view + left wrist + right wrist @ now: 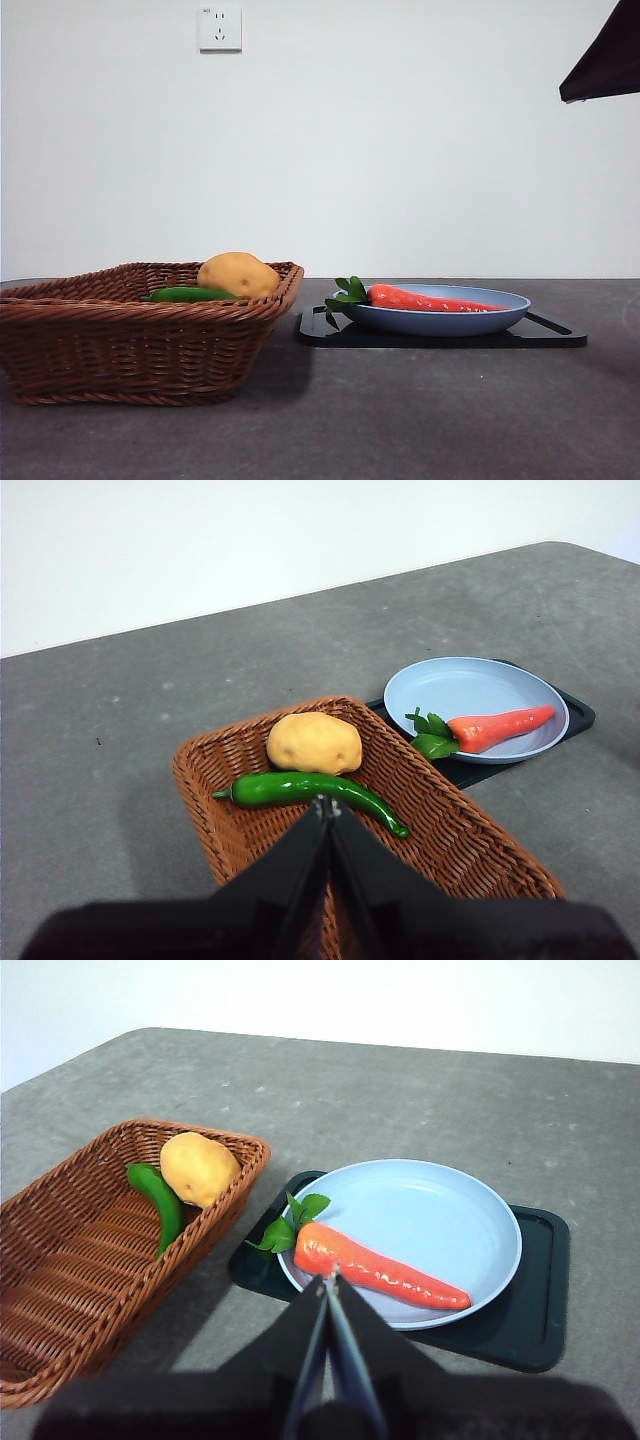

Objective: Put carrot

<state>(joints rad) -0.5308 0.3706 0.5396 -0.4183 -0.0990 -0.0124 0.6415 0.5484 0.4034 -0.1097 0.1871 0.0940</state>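
The orange-red carrot [430, 299] with green leaves lies in the blue plate [505, 315], leaves toward the basket. It also shows in the left wrist view [500, 727] and the right wrist view [380, 1269]. My right gripper [328, 1282] is shut and empty, raised above and short of the plate; it shows as a black tip [603, 62] at the top right of the front view. My left gripper [327, 806] is shut and empty, raised over the near part of the wicker basket [440, 820].
The plate [470, 1215] sits on a black tray [560, 335]. The brown wicker basket [130, 340] holds a tan potato [238, 274] and a slim green vegetable [190, 294]. A white wall with a socket [220, 28] stands behind the grey table.
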